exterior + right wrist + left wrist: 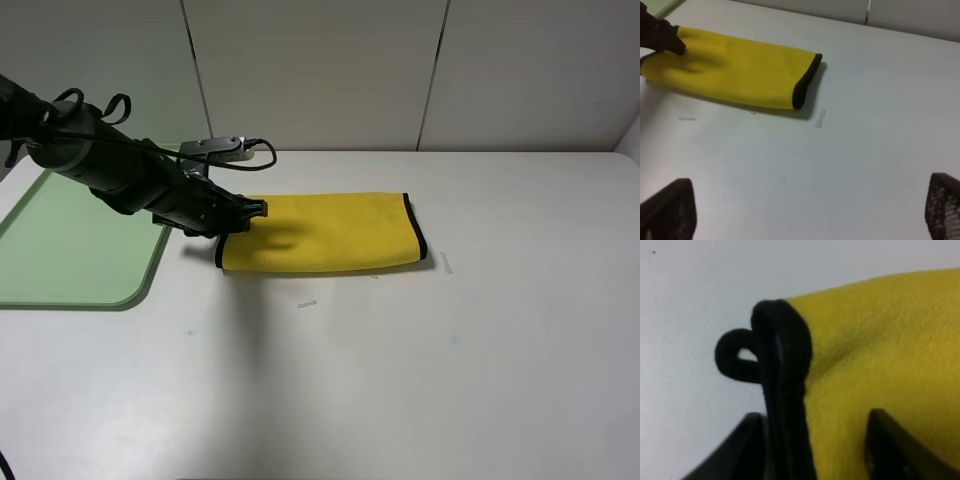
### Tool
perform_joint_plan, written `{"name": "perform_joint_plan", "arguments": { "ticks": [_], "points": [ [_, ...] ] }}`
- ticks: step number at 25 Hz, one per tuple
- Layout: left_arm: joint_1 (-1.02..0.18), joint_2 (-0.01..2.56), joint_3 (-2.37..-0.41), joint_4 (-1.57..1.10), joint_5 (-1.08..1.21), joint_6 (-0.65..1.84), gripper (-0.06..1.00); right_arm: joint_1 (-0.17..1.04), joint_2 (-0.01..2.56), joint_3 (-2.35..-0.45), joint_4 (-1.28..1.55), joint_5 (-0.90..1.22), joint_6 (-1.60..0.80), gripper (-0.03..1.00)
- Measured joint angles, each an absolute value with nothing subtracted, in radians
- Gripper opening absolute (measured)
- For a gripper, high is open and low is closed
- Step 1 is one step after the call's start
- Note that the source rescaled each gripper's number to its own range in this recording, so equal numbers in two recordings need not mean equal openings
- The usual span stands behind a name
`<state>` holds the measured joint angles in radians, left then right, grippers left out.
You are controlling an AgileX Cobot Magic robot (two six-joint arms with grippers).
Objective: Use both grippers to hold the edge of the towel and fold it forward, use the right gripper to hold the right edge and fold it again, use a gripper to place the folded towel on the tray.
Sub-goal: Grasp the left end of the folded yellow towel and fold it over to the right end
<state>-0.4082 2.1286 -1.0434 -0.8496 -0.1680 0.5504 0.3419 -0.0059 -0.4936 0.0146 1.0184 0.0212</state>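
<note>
The yellow towel [320,232] lies folded into a long band on the white table, black edge [416,226] at its right end. My left gripper [250,210] is at the towel's left end. In the left wrist view its two fingers [747,447] stand partly apart astride the black edge [782,370], with the yellow cloth [880,340] and corner loop [735,360] in front. My right gripper [810,210] hovers over bare table short of the towel [735,70], wide open and empty; the high view does not show it. The green tray [60,250] sits at the left.
A small grey camera with a black cable [215,148] is mounted on the left arm's wrist. Two bits of tape [307,303] [446,262] mark the table in front of and right of the towel. The tray's rim is close under the left arm.
</note>
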Motion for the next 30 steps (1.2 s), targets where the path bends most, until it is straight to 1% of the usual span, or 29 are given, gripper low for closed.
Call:
{"name": "perform_joint_plan", "arguments": {
  "ticks": [5, 10, 21, 30],
  "points": [
    [-0.432, 2.15, -1.065, -0.852, -0.179, 0.564, 0.21, 0.342, -0.006, -0.494, 0.015, 1.018, 0.021, 1.0],
    [-0.445, 2.158, -1.072, -0.853, -0.191, 0.567, 0.04, 0.342, -0.006, -0.494, 0.016, 1.018, 0.021, 1.0],
    [-0.447, 2.153, -1.072, -0.854, -0.188, 0.587, 0.03, 0.342, -0.006, -0.494, 0.017, 1.018, 0.021, 1.0],
    [-0.449, 2.104, -1.062, -0.857, -0.083, 0.617, 0.03, 0.342, -0.006, -0.494, 0.017, 1.018, 0.021, 1.0]
  ]
}}
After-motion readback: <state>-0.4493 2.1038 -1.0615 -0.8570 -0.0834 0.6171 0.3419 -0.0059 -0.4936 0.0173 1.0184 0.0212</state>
